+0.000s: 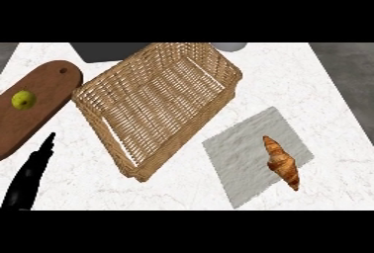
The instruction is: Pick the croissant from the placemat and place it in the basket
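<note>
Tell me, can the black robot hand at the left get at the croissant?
Probably not easily: the left robot hand sits across the counter, with the wicker basket partly between it and the croissant.

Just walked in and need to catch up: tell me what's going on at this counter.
Nothing is being handled yet. The croissant lies untouched on the grey placemat at the right, apart from the wicker basket in the middle. The robot's left hand rests open at the lower left, holding nothing; the right hand is not in view. A yellow-green fruit sits on the wooden cutting board at the left.
</note>
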Tool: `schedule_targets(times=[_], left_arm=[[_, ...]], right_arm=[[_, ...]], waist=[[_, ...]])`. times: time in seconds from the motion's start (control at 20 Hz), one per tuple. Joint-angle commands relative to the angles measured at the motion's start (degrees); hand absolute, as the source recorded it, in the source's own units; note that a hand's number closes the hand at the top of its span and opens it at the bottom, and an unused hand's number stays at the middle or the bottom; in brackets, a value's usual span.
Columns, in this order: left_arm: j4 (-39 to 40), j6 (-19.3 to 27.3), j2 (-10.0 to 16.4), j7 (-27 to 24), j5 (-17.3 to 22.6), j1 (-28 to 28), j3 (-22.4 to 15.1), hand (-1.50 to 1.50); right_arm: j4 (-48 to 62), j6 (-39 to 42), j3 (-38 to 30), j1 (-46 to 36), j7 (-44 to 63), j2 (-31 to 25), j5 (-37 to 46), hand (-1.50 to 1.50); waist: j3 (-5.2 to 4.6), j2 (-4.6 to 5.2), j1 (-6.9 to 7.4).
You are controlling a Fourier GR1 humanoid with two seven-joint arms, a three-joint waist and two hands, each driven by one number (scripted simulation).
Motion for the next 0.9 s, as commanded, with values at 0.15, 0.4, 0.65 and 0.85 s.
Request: schedule_targets(times=[0.15, 0.4, 0.65, 0.85], left_arm=[[3.01, -0.49, -2.06, 1.57, -3.46, -5.98, -2.68, 0.00], [0.61, -1.59, -2.47, 4.44, -3.83, -6.58, -2.61, 0.00], [5.90, -4.27, -1.83, 2.17, -3.63, -10.14, -0.14, 0.00], [5.94, -2.50, -4.38, -1.80, -6.53, -6.96, -1.12, 0.00]], right_arm=[[3.85, -13.71, 3.57, 5.75, -8.68, 2.35, -5.65, -1.50], [10.20, -11.22, -0.72, -4.94, -10.60, -1.99, -17.55, -1.50], [12.19, -10.73, -1.13, -8.27, -14.69, -1.25, -21.40, -1.50], [10.08, -11.38, -0.32, -7.76, -11.43, 0.94, -17.32, -1.50]], waist=[[0.02, 0.43, 4.17], [0.08, 0.33, 5.07], [0.03, 0.53, 5.17], [-0.04, 0.81, 5.84]])
